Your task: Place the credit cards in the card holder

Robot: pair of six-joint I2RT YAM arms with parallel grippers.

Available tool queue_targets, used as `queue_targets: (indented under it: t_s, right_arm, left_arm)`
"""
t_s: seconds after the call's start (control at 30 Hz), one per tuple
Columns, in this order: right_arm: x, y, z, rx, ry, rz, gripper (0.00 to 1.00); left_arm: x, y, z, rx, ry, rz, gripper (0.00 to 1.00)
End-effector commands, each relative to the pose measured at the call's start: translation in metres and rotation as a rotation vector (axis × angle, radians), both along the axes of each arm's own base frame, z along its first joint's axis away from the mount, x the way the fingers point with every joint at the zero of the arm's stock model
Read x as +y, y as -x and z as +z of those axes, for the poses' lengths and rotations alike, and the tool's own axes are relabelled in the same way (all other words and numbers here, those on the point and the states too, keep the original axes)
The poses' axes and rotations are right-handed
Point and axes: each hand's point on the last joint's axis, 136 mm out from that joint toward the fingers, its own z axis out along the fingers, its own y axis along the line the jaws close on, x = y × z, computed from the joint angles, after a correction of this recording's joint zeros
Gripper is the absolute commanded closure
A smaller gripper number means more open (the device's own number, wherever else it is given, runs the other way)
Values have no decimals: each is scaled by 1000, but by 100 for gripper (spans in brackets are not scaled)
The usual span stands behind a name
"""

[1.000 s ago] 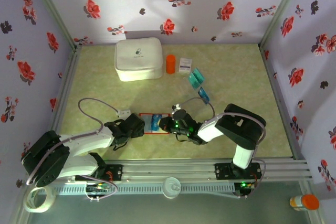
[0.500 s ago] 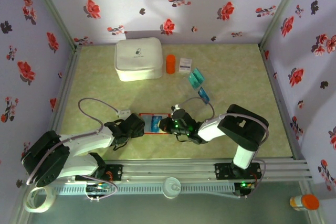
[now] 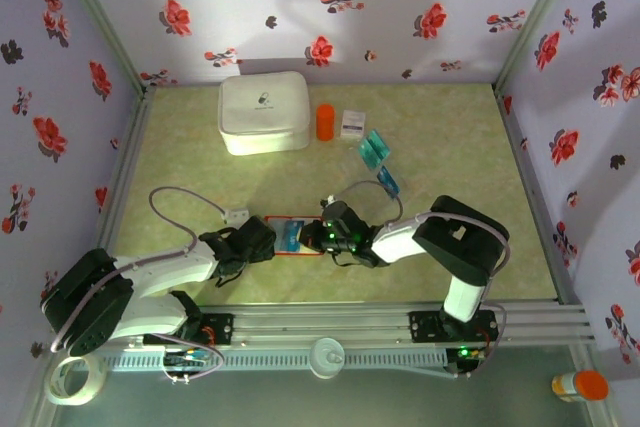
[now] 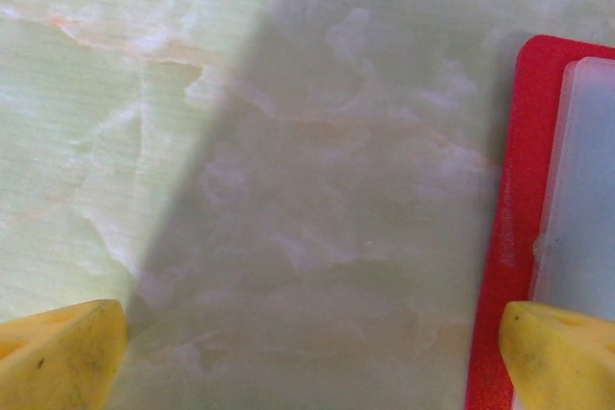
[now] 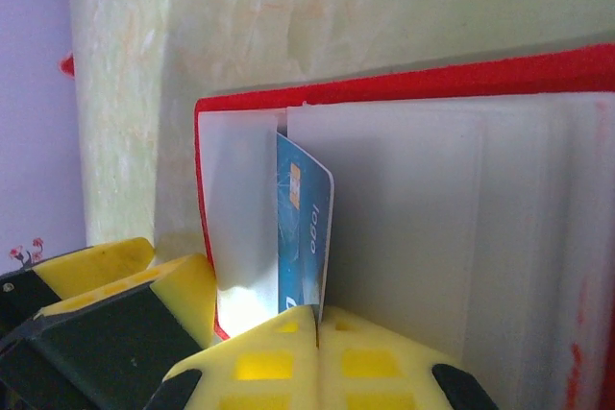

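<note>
The card holder [image 3: 300, 247], a red wallet, lies open with its pale inside up near the table's front. My right gripper [image 5: 317, 319] is shut on a blue credit card [image 5: 306, 237] held on edge, its far end against the wallet's left pocket [image 5: 240, 208]. In the top view the right gripper [image 3: 313, 237] is over the wallet's right half. My left gripper [image 4: 312, 357] stands open at the wallet's left edge [image 4: 509, 189], one yellow finger [image 4: 562, 352] over the red rim, the other finger [image 4: 58, 352] on bare table. Loose cards, teal [image 3: 373, 149] and blue [image 3: 388, 181], lie further back.
A large white rounded case [image 3: 263, 112], an orange cylinder [image 3: 325, 121] and a small white printed box [image 3: 352, 123] stand along the back. Flowered walls close in three sides. A metal rail [image 3: 330, 322] runs along the near edge.
My right gripper has shifted a little to the left with the blue card, bringing it closer to the wallet's left pocket. The left arm has not moved.
</note>
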Motion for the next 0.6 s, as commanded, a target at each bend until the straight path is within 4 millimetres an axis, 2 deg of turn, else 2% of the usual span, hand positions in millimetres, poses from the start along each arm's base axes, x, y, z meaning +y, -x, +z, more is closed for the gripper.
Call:
queue_targets:
  t_s: [0.0,0.07,0.13,0.23,0.37,0.57]
  right_arm:
    - [-23,17,-33,85,156,67,88]
    - [-27,13,-22,61,175,93,73]
    - [-31,10,-10,32,202,119,63]
    - [-38,6,9,-14,262,160,57]
    - [-37,0,26,-60,323,210,60]
    - [-26,-8,30,-81,355,237,81]
  left_arm:
    - [8,3,-6,-2,-31,22,0]
    - [8,2,-5,-5,-27,21,0]
    - [8,2,-4,-5,-27,21,0]
    - [7,2,-5,-6,-27,21,0]
    - [7,1,-5,-7,-25,21,0]
    - [7,2,-6,-6,-26,20,0]
